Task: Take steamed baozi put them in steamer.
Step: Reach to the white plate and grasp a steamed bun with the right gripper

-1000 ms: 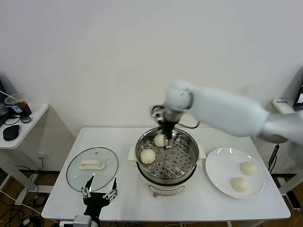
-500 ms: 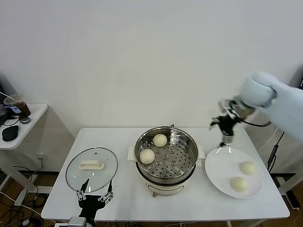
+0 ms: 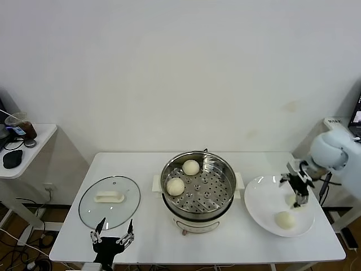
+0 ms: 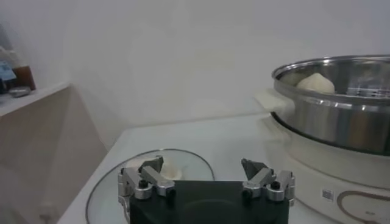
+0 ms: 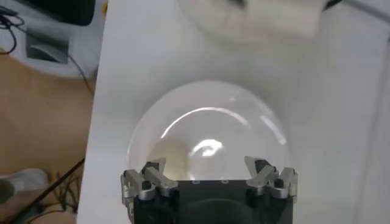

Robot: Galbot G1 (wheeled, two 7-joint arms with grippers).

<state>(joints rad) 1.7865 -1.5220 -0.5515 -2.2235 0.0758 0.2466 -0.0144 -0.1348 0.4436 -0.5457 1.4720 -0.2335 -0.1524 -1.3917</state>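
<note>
My right gripper (image 3: 298, 190) hangs at the right of the head view, over the far part of the white plate (image 3: 259, 204), fingers pointing down. In my right wrist view its jaws stand wide apart with nothing between them (image 5: 210, 178), and the plate (image 5: 183, 115) fills the middle of that frame beneath them; a pale rounded shape shows at the plate's lower left there, but I cannot tell for certain that it is a bun.

Two steamed baozi are inside the steamer (image 3: 208, 167), which stands at the centre of the table (image 3: 158, 237). One bun (image 3: 191, 167) lies toward the back of the perforated floor, the other (image 3: 175, 187) nearer the left wall — apart from each other. A third bun (image 3: 284, 219) rests on the near part of the plate, lower right in the head view. Just behind my right gripper a fourth bun (image 3: 290, 199) is mostly hidden on the plate.

My left gripper (image 3: 112, 239) is held raised at the bottom left of the head view, at the table's front edge, just in front of the glass lid (image 3: 110, 201). Its jaws are spread wide and empty (image 4: 207, 182). The lid (image 4: 195, 167) lies flat on the table left of the steamer (image 4: 341, 115) — in the left wrist view a bun (image 4: 315, 83) peeks over the steel rim at upper right.
</note>
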